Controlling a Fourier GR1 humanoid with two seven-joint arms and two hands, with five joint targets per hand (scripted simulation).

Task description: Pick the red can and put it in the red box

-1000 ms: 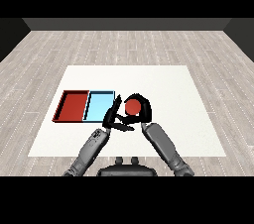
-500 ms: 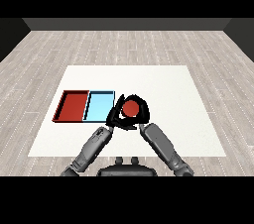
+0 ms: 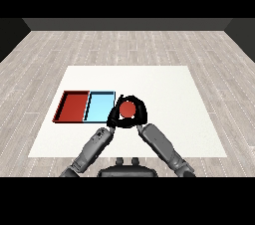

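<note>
The red can (image 3: 128, 109) shows its round red top just right of the light blue tray (image 3: 99, 107). My right hand (image 3: 141, 117) is curled round the can from the right and front. My left hand (image 3: 113, 117) lies tight against the can's left side, at the light blue tray's right rim; its black shape merges with the right hand's. The red tray (image 3: 73, 106) lies further left, side by side with the light blue one, and holds nothing. The can's lower body is hidden by the hands.
The white table (image 3: 164, 89) spreads wide to the right and behind the hands. Grey wooden floor surrounds it. Both forearms come in from the lower corners and meet at the can.
My right hand has carried the can slightly left and towards me. The left hand, earlier spread apart from the can, has closed in against its left side.
</note>
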